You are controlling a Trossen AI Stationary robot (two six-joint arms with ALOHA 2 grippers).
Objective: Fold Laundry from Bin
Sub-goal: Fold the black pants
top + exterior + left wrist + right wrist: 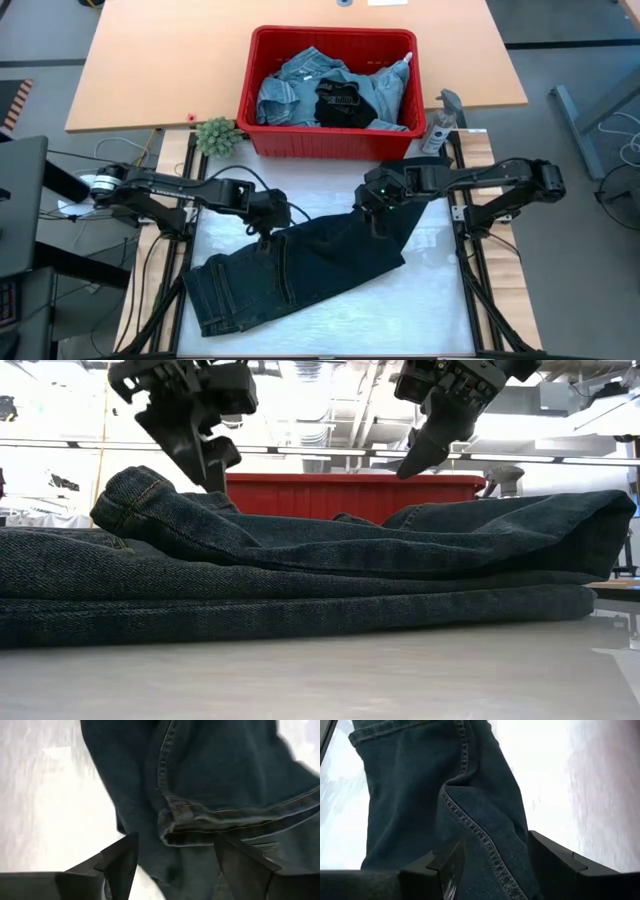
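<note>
Dark jeans (300, 265) lay folded on white surface (430, 300), long axis diagonal from near-left to far-right, in front of red bin (330, 140) holding remaining laundry (335, 92). Left hand (268, 232) hovered released just above hem edge; right hand (378, 215) released above far-right end. Left judged nearer the fold.

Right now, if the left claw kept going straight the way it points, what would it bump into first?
Most likely the dark jeans. The left claw hangs open just above them, pointing down at a folded hem edge, with nothing in between; the exact gap is hard to judge.
</note>
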